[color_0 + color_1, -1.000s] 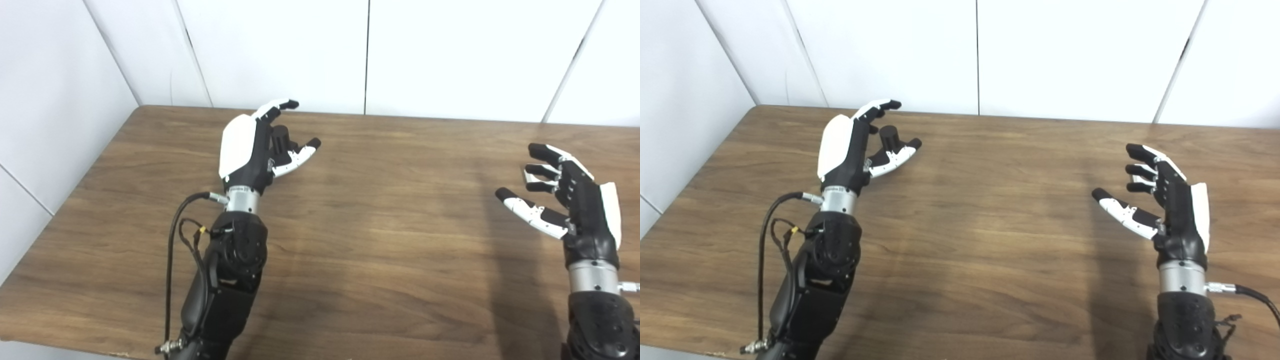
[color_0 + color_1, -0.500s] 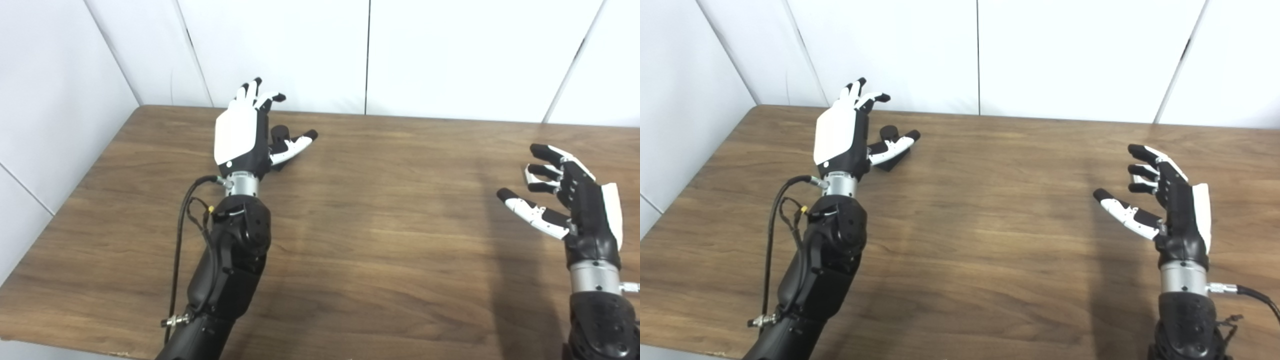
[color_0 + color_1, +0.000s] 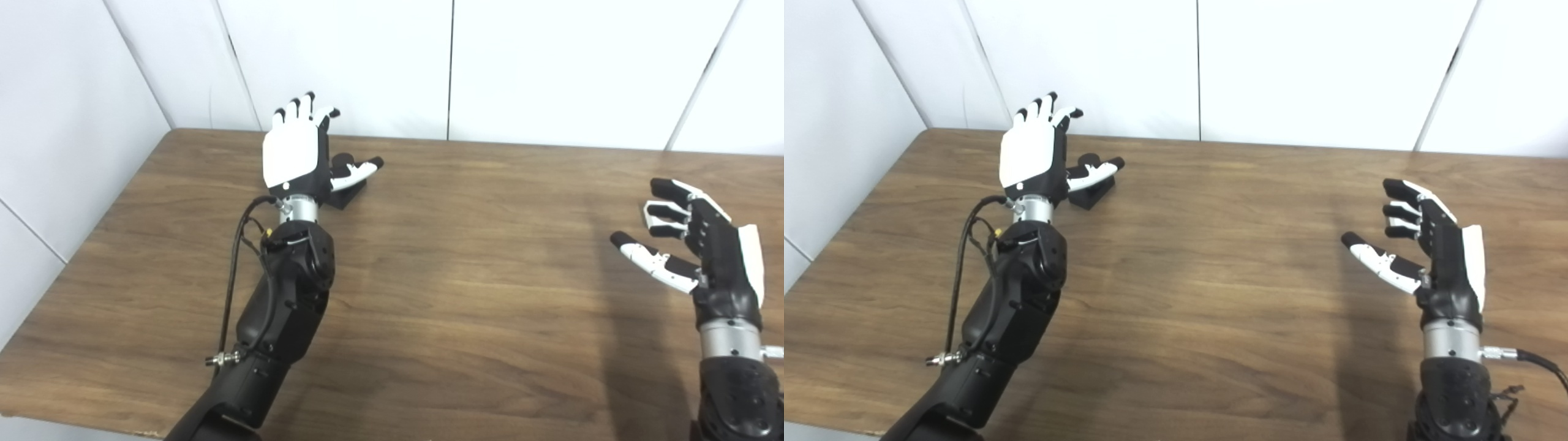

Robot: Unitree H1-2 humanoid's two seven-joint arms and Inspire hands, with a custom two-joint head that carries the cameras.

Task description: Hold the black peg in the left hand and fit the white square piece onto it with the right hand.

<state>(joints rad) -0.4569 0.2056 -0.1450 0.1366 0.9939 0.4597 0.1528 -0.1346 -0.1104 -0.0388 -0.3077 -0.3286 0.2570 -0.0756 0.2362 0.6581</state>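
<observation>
Reach-in is the step in hand, judged from the left eye view. The left hand (image 3: 293,152) stands near the table's (image 3: 465,269) far left corner with its white back to the camera, fingers spread and pointing up, thumb out to the right. It holds nothing. The black peg (image 3: 344,179) sits on the wood just beyond and to the right of that palm, half hidden; only its round top and dark base show, and whether the thumb touches it I cannot tell. The right hand (image 3: 704,236) hangs well apart near the right edge, palm inward, fingers loosely curled and apart — empty too.

Right eye view: the peg (image 3: 1092,179) shows a little more clearly beside the thumb, its base flat on the table. The white square piece cannot be made out for certain; small white bits show among the right hand's (image 3: 1427,245) fingers, too small to tell.

Next, the left fingers must wrap the peg's shaft — squarely, lest it tip.
</observation>
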